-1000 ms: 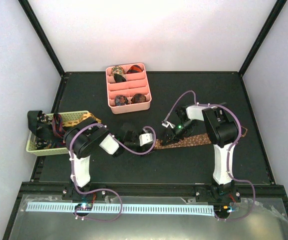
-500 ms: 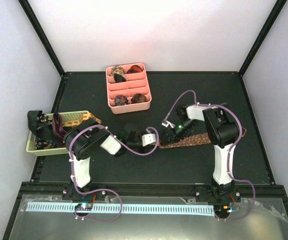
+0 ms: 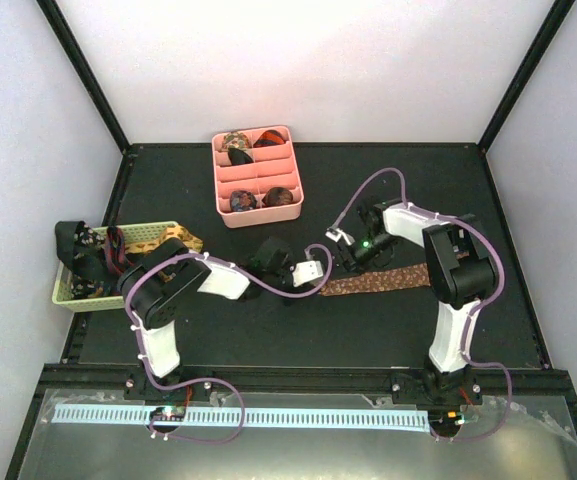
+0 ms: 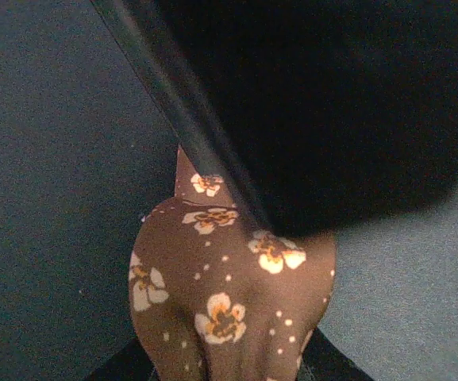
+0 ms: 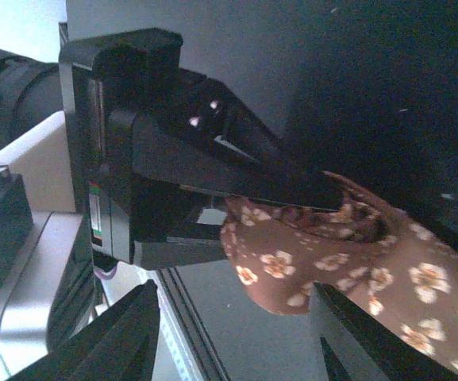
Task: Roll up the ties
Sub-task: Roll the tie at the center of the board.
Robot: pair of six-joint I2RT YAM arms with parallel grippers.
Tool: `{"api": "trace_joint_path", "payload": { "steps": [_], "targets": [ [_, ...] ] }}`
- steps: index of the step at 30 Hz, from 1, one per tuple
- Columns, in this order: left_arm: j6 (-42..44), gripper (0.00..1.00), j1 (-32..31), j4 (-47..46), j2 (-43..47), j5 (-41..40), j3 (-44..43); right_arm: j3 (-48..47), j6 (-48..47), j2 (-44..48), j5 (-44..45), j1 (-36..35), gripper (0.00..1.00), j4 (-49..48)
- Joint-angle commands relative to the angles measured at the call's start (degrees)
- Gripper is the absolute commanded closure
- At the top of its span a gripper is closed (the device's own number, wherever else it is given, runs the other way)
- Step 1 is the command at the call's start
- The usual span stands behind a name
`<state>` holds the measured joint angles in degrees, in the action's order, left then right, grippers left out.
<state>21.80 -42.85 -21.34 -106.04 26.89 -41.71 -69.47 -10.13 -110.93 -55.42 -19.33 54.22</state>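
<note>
Tray [image 3: 263, 217], pink, sits at upper centre with rolls [image 3: 280, 196] in it. A basket [image 3: 158, 233] at the left edge holds something too tangled to make out. The brown floral tie [image 3: 380, 281] lies right of centre on the worktop [image 3: 408, 190]. The left claw [image 3: 324, 283] pinches its curled left end. The right claw [image 3: 348, 262] hangs just beside, fingers apart and gripping nothing. A dark blur fills the upper right of the left wrist view.

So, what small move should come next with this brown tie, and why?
Probably the left fingers should turn to start winding: they pinch the folded end of the brown tie, the rest lies flat, and the right fingers stand open.
</note>
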Motion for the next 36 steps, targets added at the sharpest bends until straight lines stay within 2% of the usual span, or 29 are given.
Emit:
{"api": "trace_joint_path", "payload": {
  "steps": [1, 7, 9, 13, 21, 23, 25, 26, 27, 32, 36],
  "targets": [
    [-0.4, 0.78, -0.7, 10.4, -0.8, -6.2, 0.2, 0.8, 2.9, -1.5, -1.4, -2.4, 0.48, -1.6],
    [-0.2, 0.77, -1.1, 10.5, -0.3, -6.2, 0.7, -0.4, 4.7, -4.0, 3.4, -2.6, 0.61, -3.9],
    [-0.2, 0.77, -1.1, 10.7, -0.3, -6.3, 0.5, -0.9, 4.9, -4.6, 4.3, -2.5, 0.70, -4.2],
    [-0.2, 0.76, -1.2, 10.8, -0.2, -6.5, 0.6, -1.2, 3.8, -5.2, 6.7, -2.5, 0.96, -3.1],
    [-0.2, 0.73, -1.1, 10.7, -0.3, -6.2, 0.5, 0.4, 4.3, -3.1, 5.9, -2.0, 0.98, -4.3],
    [-0.8, 0.63, -1.1, 9.3, 0.7, -6.3, 1.2, 0.4, 4.4, -3.2, 5.6, -2.0, 0.98, -4.3],
    [-1.4, 0.46, -0.7, 5.6, 2.8, -5.2, 3.0, 0.5, 3.6, -4.0, 5.8, -2.0, 0.98, -3.5],
    [-1.9, 0.34, -0.6, 4.0, 3.9, -4.4, 4.0, 0.8, 3.1, -4.2, 6.0, -1.9, 0.98, -3.4],
    [-2.4, 0.28, -0.4, 1.9, 4.8, -3.6, 4.8, 1.2, 2.9, -4.4, 6.1, -1.7, 0.98, -3.3],
    [-4.0, 0.12, 0.4, -9.7, 7.6, -0.7, 7.8, 2.7, 2.2, -4.5, 7.1, -0.7, 0.98, -2.9],
    [-2.7, 0.02, 0.3, -15.2, 4.6, 2.6, 7.9, 3.2, 1.7, -4.9, 8.5, 0.7, 0.98, -2.4]
  ]
}}
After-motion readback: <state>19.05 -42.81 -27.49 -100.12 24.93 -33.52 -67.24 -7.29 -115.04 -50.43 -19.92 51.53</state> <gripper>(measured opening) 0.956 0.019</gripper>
